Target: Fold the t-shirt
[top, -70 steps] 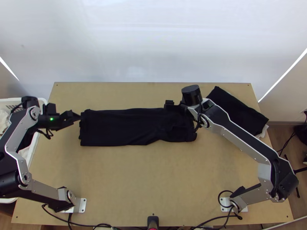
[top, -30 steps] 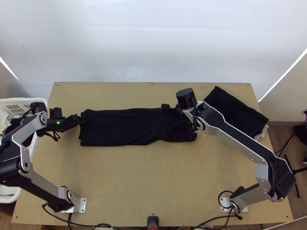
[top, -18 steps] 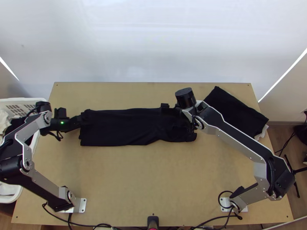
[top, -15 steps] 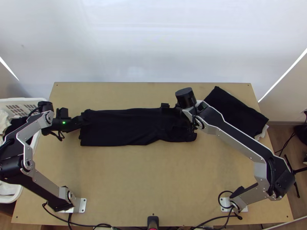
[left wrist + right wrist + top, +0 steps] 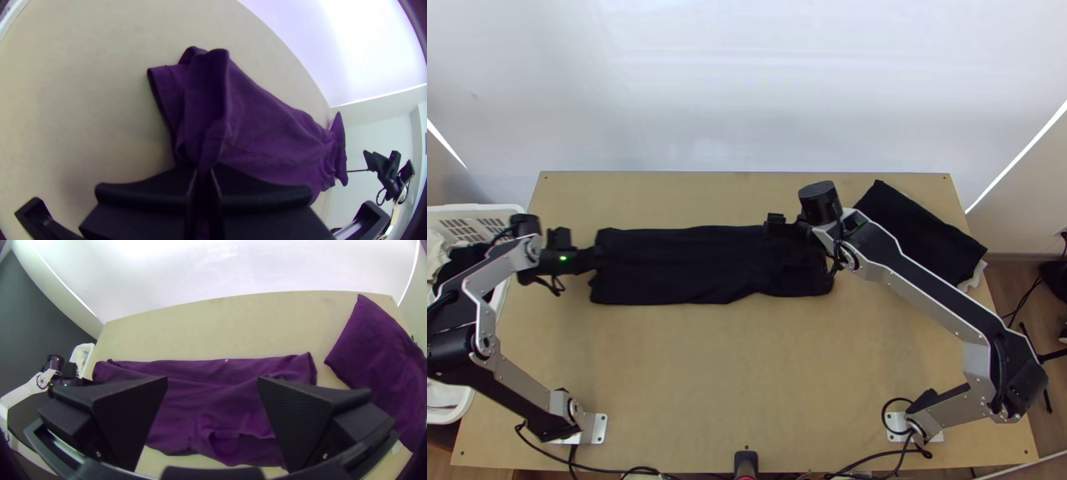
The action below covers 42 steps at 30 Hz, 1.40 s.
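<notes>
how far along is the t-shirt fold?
Looks partly done: t-shirt narrowed into a long strip. In hand: left pincer shut on the strip's left end in the top view; right pincer open above the rumpled other end. Left: probably folding across its length, since it lies stretched out, and smoothing that rumpled end.
</notes>
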Motion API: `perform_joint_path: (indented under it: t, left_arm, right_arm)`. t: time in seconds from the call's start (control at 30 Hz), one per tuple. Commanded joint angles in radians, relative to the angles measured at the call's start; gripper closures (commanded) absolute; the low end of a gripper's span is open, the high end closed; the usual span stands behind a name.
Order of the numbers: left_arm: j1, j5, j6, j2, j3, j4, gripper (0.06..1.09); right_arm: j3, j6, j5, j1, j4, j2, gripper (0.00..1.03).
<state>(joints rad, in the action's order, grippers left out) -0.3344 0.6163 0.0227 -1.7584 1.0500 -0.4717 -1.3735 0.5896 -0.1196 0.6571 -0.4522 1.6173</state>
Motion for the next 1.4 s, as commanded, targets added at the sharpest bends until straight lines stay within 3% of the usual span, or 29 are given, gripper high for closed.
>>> perform_joint_path:
  t: [0.0, 0.13, 0.3, 0.43, 0.63, 0.8, 0.97, 1.37]
  left_arm:
    - [-0.169, -0.013, 0.074, 0.007, 0.048, -0.062, 1.05]
    - [-0.301, -0.015, 0.149, -0.064, 0.153, -0.14, 1.05]
    - [-0.342, -0.059, 0.146, -0.084, 0.304, -0.317, 1.05]
    - [-0.176, -0.064, 0.095, 0.097, 0.312, -0.435, 1.05]
    - [0.17, -0.081, -0.119, 0.208, 0.404, -0.525, 1.05]
    - [0.414, -0.118, -0.253, 0.178, 0.513, -0.533, 1.05]
    - [0.572, -0.148, -0.319, 0.097, 0.599, -0.533, 1.05]
    - [0.733, -0.193, -0.4, -0.133, 0.771, -0.496, 1.05]
  right_arm:
    - [0.005, -0.001, 0.0, -0.01, -0.005, -0.022, 0.1]
    - [0.01, -0.002, 0.0, -0.024, -0.005, -0.028, 0.1]
    - [0.014, -0.001, 0.0, -0.024, -0.005, -0.033, 0.1]
    - [0.021, 0.001, 0.0, -0.022, -0.005, -0.033, 0.1]
    - [0.019, 0.007, 0.0, -0.025, -0.005, -0.036, 0.1]
    - [0.025, 0.016, 0.0, -0.047, -0.016, -0.056, 0.1]
    - [0.042, 0.016, 0.0, -0.085, -0.02, -0.085, 0.1]
    - [0.12, 0.013, 0.0, -0.178, -0.029, -0.194, 0.1]
